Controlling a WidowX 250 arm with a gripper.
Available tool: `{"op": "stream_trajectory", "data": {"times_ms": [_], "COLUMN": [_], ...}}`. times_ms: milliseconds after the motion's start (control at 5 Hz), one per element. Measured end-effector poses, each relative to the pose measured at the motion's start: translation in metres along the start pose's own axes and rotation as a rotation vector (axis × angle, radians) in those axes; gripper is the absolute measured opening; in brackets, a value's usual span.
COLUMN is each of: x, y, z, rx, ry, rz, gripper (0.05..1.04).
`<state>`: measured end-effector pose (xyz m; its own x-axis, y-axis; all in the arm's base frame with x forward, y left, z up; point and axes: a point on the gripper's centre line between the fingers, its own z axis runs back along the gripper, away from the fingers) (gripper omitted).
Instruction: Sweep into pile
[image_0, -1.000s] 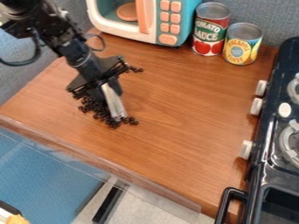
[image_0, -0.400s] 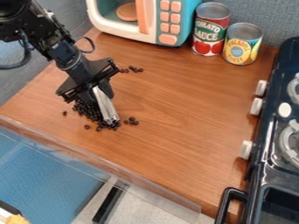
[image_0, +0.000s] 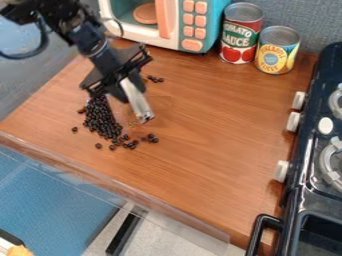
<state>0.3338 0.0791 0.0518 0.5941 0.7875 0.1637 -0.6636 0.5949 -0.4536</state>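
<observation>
The gripper (image_0: 125, 89) is in the upper left part of the camera view, over the wooden counter, shut on a narrow pale tool (image_0: 138, 102). This tool slants down to the right, its lower end just right of the black beans (image_0: 101, 119). Most beans lie in a dense, elongated heap below and left of the gripper. Several loose ones trail off at the heap's lower right, and single beans lie to its left. A few more beans (image_0: 155, 79) sit apart, up and to the right of the gripper.
A toy microwave (image_0: 191, 46) stands at the counter's back edge, with a tomato sauce can (image_0: 240, 35) and a pineapple can (image_0: 277, 51) beside it. Along the right is a black toy stove (image_0: 308, 165) with white knobs. The counter's front edge (image_0: 127, 182) runs diagonally.
Since the previous frame, the gripper and pale tool have moved right and slightly up, off the bean heap, uncovering it. Earlier they had shifted left, and some beans were displaced.
</observation>
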Motion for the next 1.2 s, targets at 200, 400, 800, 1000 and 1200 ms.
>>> {"op": "stream_trajectory", "data": {"times_ms": [200,400,800,1000,1200], "x": [0.001,0.002,0.018,0.028,0.034], "y": [-0.017,-0.043,-0.050,-0.052,-0.054], "z": [0.002,-0.001,-0.045,-0.060,-0.064], "rx": [-0.026,-0.051,0.007,0.034,0.035], "ry": [0.007,0.007,0.012,-0.005,-0.018], "rz": [0.000,-0.032,0.012,0.030,0.054], "gripper": [0.366,0.366,0.366,0.366,0.366]}}
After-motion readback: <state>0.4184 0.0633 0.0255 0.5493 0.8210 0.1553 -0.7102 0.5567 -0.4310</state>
